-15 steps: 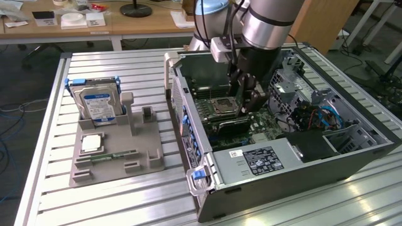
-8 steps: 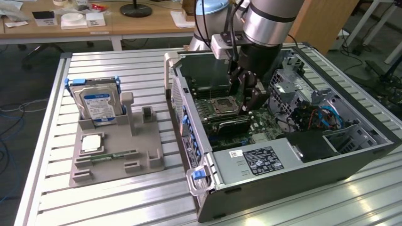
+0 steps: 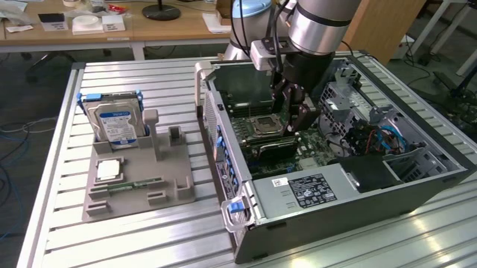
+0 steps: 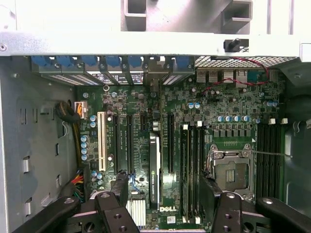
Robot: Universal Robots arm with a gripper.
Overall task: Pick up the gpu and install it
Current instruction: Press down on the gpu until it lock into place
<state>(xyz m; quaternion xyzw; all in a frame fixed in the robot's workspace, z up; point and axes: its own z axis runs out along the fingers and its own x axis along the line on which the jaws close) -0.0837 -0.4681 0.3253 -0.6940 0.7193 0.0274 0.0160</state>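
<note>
Black and thin, the gpu (image 4: 154, 170) stands on edge in an expansion slot of the motherboard (image 4: 233, 109), seen from its upper edge in the wrist view. Its long axis runs parallel to the neighbouring slots and points toward the case wall that carries the row of blue clips; which end bears the bracket cannot be told. In the exterior view the same card (image 3: 272, 147) lies just beside the CPU socket (image 3: 265, 124), on the side nearer the case's front edge. The gripper (image 4: 165, 191) hangs inside the open computer case (image 3: 358, 195) directly above the card. Its two fingers (image 4: 210, 194) are spread wide (released, grasping nothing), one on either side of the card and apart from it. Counted items: one gpu, one gripper, one CPU socket, one white slot (image 4: 101, 141) beside several black ones. The case lies on its side near the exterior view's right edge of the slatted metal table (image 3: 149, 84) and contains the motherboard, drive cages and bundled cables. A grey holder (image 3: 175, 184) sits on the table toward the exterior view's left edge, just beside the case. It carries one silver hard drive (image 3: 115, 123) with a blue label, upright at its far corner. One square processor chip (image 3: 109, 169) lies flat near its middle, and one green memory stick (image 3: 138, 184) lies along a groove toward its near edge.
</note>
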